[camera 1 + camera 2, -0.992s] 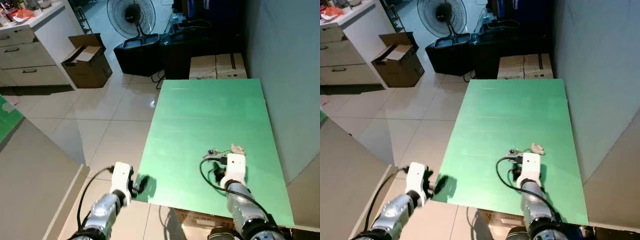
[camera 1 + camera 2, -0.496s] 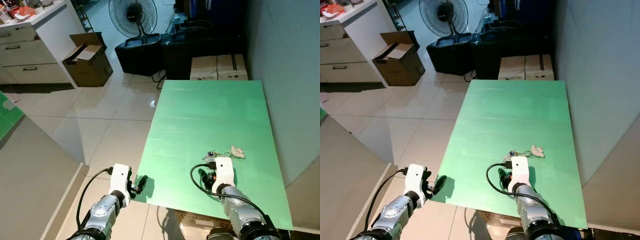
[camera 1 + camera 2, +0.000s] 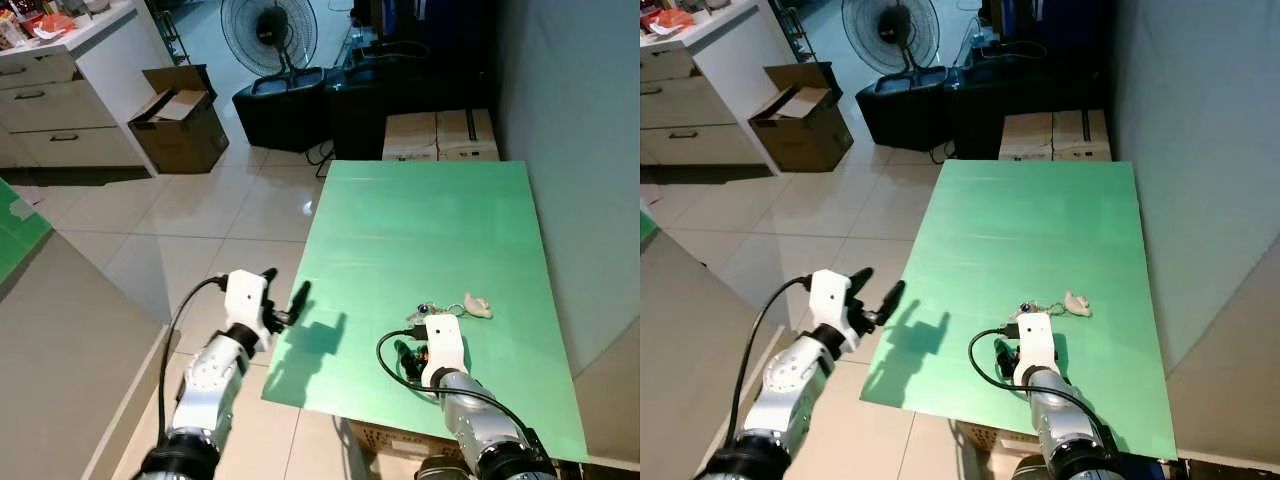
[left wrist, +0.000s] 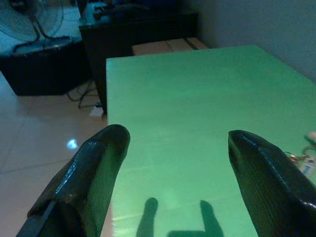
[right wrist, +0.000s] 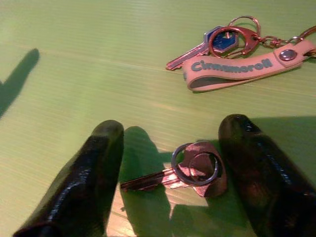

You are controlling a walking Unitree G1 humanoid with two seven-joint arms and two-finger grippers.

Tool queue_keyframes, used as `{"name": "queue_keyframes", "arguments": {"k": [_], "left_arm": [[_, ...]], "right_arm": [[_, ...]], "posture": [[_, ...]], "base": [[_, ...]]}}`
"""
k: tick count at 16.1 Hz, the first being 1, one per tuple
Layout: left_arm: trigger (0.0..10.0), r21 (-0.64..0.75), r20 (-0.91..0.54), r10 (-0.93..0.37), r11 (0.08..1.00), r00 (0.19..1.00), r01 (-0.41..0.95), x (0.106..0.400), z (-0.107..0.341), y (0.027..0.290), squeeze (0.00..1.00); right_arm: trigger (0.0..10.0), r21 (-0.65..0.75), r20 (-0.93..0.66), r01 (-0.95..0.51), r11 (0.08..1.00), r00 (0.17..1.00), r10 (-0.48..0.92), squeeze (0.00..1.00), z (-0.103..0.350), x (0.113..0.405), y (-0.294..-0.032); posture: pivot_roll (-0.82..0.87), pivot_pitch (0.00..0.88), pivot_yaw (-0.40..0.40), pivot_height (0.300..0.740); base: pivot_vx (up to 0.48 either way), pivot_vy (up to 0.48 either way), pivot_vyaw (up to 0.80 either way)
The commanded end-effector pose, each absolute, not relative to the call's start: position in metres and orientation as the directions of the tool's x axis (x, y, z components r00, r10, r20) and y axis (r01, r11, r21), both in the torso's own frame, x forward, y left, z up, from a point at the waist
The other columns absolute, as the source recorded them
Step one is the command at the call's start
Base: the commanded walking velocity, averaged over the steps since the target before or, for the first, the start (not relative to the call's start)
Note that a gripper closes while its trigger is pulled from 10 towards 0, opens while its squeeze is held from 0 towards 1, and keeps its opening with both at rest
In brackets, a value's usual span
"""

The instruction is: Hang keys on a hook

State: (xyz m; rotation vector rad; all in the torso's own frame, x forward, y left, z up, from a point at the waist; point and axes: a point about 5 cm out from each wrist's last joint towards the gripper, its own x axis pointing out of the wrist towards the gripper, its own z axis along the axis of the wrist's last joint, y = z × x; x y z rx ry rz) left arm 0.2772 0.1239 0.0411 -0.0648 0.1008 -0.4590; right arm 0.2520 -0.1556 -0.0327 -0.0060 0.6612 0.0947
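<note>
Lying flat on the green table (image 3: 420,220), near its front right part, a small copper-coloured key on a ring (image 5: 190,170) is being straddled by the right gripper (image 5: 170,170). Its two black fingers (image 5: 91,175) are being held apart, one on either side of the key, with nothing gripped between them; whether the pads are touching the table cannot be told. Just beyond this key, a second bunch is being shown in the right wrist view: a blue-headed key (image 5: 212,42) joined by a clasp and rings to a pale strap printed "Cinnamoroll" (image 5: 237,66). In the head views this bunch (image 3: 450,305) is lying just ahead of the right gripper (image 3: 415,352), whose white wrist housing is covering the nearer key.

The left gripper (image 3: 285,295) is being held off the table's left edge, above the tiled floor (image 3: 200,230), with its fingers (image 4: 94,168) spread wide and empty; its shadow is being cast on the green surface.

Beyond the table's far end, two cardboard boxes (image 3: 440,135) are being seen against a dark cabinet, with a standing fan (image 3: 268,25) behind. An open cardboard box (image 3: 180,120) is sitting on the floor beside a white counter with drawers (image 3: 60,100).
</note>
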Motion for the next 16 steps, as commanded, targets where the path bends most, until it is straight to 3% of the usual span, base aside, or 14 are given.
{"name": "queue_keyframes", "arguments": {"k": [1,2,3,8,14,16], "left_arm": [[10.0,-0.086,-0.096,-0.424,0.905,0.901,0.416,0.276,0.043,0.13,0.0],[10.0,-0.086,-0.087,-0.427,0.903,0.9,0.421,0.275,0.049,0.128,0.0],[10.0,-0.089,-0.09,-0.428,0.903,0.899,0.421,0.272,0.056,0.126,0.0],[10.0,-0.096,-0.133,-0.427,0.904,0.894,0.418,0.267,0.065,0.125,0.0],[10.0,-0.109,-0.171,-0.425,0.905,0.889,0.411,0.264,0.064,0.123,0.0],[10.0,-0.116,-0.182,-0.431,0.902,0.884,0.416,0.265,0.063,0.119,0.0]], "right_arm": [[10.0,0.021,-0.711,-0.063,0.998,0.701,0.059,1.0,-0.051,0.231,-0.16],[10.0,-0.012,-0.724,-0.081,0.997,0.688,0.047,0.78,-0.053,0.229,-0.162],[10.0,-0.038,-0.729,-0.087,0.995,0.684,0.032,0.0,-0.053,0.229,-0.163],[10.0,-0.06,-0.777,-0.056,0.997,0.629,-0.012,0.0,-0.059,0.219,-0.169],[10.0,-0.086,-0.735,-0.008,0.996,0.676,-0.058,0.0,-0.044,0.208,-0.184],[0.0,-0.076,-0.738,-0.005,0.997,0.673,-0.053,0.0,-0.043,0.207,-0.185]], "posture": [[-0.26,0.027,0.261,0.74],[-0.25,0.031,0.263,0.74],[-0.25,0.033,0.265,0.74],[-0.26,0.042,0.266,0.74],[-0.29,0.048,0.265,0.74],[-0.29,0.048,0.27,0.74]], "base": [[0.0,0.0,0.0],[0.0,0.0,0.0],[0.0,0.0,0.0],[0.0,0.0,0.0],[0.0,0.0,0.0],[0.0,0.0,0.0]]}}
